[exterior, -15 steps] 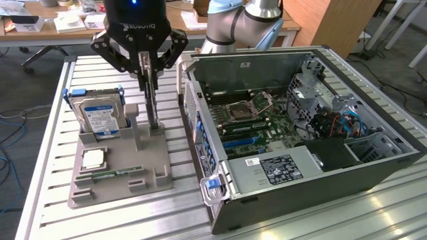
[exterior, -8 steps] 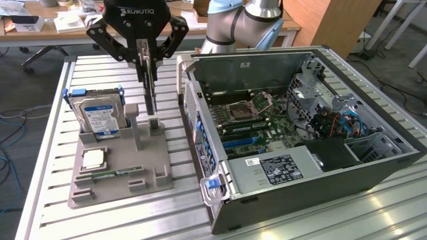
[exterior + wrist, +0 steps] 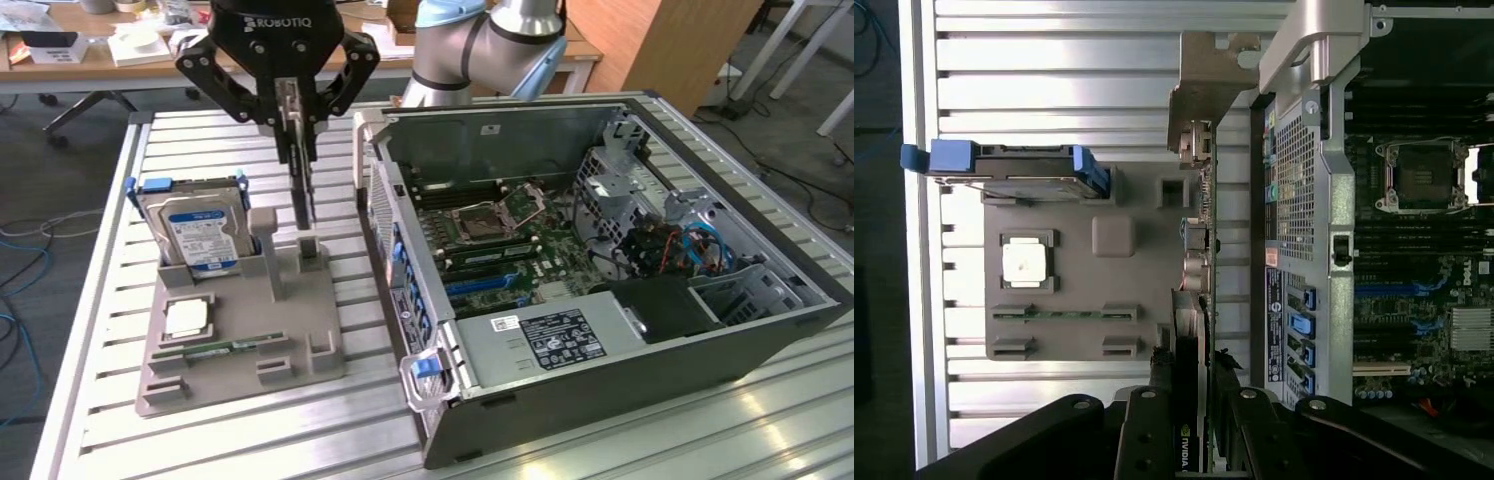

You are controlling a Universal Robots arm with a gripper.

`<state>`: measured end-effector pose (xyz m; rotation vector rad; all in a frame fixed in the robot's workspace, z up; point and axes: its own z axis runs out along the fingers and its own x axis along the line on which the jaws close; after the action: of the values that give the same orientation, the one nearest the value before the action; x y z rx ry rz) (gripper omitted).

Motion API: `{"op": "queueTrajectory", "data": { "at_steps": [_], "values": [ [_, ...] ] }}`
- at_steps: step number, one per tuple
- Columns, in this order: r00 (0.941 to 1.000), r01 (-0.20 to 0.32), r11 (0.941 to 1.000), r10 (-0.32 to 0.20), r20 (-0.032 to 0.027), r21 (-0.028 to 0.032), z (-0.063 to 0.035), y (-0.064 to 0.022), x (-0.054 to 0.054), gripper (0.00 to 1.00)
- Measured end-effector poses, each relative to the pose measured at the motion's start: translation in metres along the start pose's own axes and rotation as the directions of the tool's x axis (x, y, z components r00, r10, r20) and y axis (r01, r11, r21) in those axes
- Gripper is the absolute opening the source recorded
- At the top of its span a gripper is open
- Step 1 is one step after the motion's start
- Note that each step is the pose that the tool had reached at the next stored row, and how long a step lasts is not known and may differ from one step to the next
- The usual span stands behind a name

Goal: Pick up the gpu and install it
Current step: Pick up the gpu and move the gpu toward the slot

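exterior view: ribbed aluminium table (image 3: 534, 440), wooden desks (image 3: 80, 68) behind. the black gripper (image 3: 295, 150) pinches the thin flat gpu (image 3: 307, 205), upright over the matte grey tray (image 3: 240, 370), beside the open metal computer case (image 3: 641, 370).

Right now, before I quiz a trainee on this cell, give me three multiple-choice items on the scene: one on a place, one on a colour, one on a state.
1. Where is the hard drive?
A. inside the computer case
B. upright on the grey tray
C. flat on the table

2. What colour are the hard drive's side rails?
A. blue
B. red
C. yellow

3. How is the gpu?
A. seated on the motherboard
B. lying flat on the tray
C. upright, clamped by the gripper

Key: B, it stands in the tray's slot; A, blue rails flank it; C, the fingers pinch the card outside the computer case.
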<state>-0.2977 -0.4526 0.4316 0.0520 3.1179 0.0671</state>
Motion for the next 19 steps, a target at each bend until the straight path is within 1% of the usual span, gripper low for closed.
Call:
{"op": "queueTrajectory", "data": {
  "at_steps": [3,8,19],
  "values": [
    [1.0,0.0,1.0,0.0,0.0001,-0.0001,0.0002,0.0002,-0.005,0.27],
    [1.0,0.0,1.0,0.0,0.0002,-0.0002,0.0006,0.0006,-0.019,0.27],
    [1.0,0.0,1.0,0.0,0.0001,-0.0002,0.0014,0.0019,-0.055,0.27]
  ]
}}
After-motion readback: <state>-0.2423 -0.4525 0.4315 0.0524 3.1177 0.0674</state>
